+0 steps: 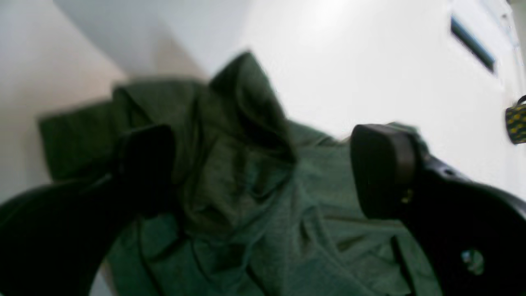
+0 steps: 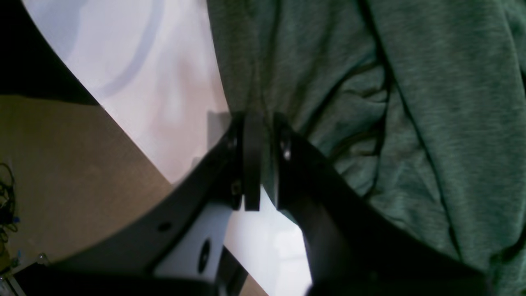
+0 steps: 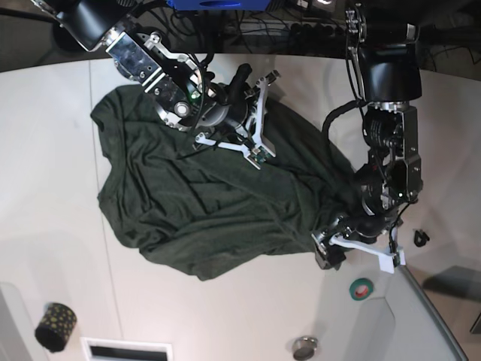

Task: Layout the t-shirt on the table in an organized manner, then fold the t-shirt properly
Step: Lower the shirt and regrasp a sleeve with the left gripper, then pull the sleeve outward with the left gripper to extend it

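The dark green t-shirt (image 3: 203,203) lies crumpled across the middle of the white table (image 3: 45,188). My left gripper (image 3: 334,248) is at the shirt's near right corner. In the left wrist view it (image 1: 263,160) is open, jaws wide apart, with bunched t-shirt (image 1: 254,205) fabric lying loose between the fingers (image 1: 382,168). My right gripper (image 3: 255,147) is over the shirt's far edge. In the right wrist view it (image 2: 263,123) is shut on the edge of the t-shirt (image 2: 431,102), just above the table (image 2: 164,82).
A green tape roll (image 3: 362,288) and a small metal disc (image 3: 304,347) lie near the grey raised tray (image 3: 421,323) at the front right. A black cup with yellow dots (image 3: 54,325) stands at the front left. A small black object (image 3: 421,238) lies right of the left arm.
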